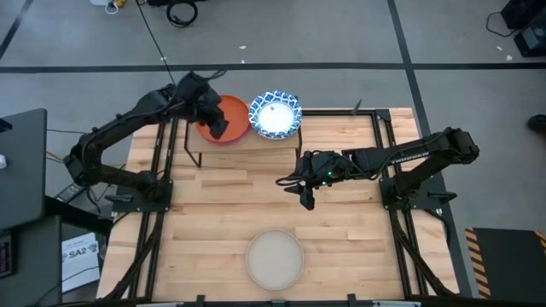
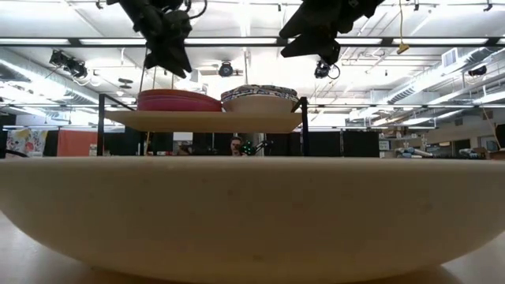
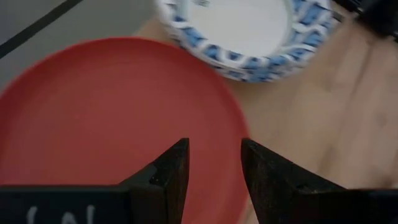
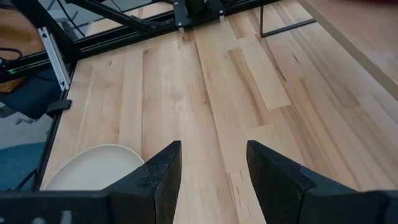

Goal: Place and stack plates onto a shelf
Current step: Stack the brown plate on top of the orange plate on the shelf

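The shelf [image 1: 316, 128] stands at the table's far side on thin black legs. An orange plate [image 1: 232, 112] tops a stack on its left half [image 2: 179, 100]. Beside it, blue-rimmed white plates [image 1: 275, 115] are stacked on the right half [image 2: 260, 98]. My left gripper [image 1: 217, 128] is open and hovers just above the orange plate [image 3: 112, 112], clear of it in the low view [image 2: 170, 57]. A beige plate [image 1: 275, 258] lies flat near the table's near edge and fills the low view [image 2: 252, 213]. My right gripper [image 1: 305, 199] is open above the table's middle [image 4: 214, 155], with the beige plate [image 4: 93, 168] ahead of it.
Black metal frame rails [image 1: 158, 170] run along the left and right sides of the plank table [image 1: 222, 213]. The right arm's base [image 1: 418, 192] sits at the right rail. Bare wood lies between the shelf and the beige plate.
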{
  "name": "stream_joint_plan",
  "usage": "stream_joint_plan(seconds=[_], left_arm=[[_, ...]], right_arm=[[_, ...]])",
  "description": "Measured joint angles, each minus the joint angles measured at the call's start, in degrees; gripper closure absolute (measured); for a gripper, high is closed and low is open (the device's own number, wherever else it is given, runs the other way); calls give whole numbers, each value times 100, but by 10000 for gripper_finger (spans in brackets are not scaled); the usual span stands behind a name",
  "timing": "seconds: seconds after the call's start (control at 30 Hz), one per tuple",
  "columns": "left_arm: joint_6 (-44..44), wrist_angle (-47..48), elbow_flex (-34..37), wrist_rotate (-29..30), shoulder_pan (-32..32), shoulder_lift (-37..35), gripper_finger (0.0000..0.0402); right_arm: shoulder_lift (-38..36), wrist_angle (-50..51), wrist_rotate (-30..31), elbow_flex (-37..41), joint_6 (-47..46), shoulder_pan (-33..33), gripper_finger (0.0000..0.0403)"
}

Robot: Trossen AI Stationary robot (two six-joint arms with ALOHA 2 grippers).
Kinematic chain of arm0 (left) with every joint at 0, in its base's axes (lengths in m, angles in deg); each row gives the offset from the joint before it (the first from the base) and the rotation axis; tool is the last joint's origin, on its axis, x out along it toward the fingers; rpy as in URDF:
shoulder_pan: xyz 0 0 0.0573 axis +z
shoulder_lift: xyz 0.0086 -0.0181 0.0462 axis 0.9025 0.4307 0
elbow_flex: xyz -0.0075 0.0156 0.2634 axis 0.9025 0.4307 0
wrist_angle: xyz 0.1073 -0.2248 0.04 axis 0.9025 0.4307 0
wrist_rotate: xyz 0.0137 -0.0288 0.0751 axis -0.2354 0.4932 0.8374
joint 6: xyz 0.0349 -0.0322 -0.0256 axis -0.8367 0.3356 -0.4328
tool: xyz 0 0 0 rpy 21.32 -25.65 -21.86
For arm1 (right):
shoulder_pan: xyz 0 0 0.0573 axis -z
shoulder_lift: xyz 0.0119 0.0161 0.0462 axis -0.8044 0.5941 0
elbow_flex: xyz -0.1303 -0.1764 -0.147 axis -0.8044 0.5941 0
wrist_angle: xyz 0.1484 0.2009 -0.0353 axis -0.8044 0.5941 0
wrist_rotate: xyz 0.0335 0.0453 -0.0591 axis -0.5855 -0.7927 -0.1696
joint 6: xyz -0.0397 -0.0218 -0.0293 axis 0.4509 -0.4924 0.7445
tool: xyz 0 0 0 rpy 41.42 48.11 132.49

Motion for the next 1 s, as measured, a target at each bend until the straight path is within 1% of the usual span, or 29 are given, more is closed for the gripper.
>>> stream_joint_plan(seconds=[0.53, 0.77, 0.9, 1.0], left_arm=[[892, -1, 0, 4, -2079, 0, 251], [1116, -2, 0, 30, -2823, 0, 251], [1402, -1, 0, 187, -3209, 0, 251], [1650, 0, 0, 459, -3536, 0, 251]], right_arm=[[0, 0, 0, 0, 8, 0, 216], [0, 1, 0, 0, 6, -4, 216], [0, 1, 0, 0, -91, -4, 216], [0, 2, 0, 0, -143, -4, 216]])
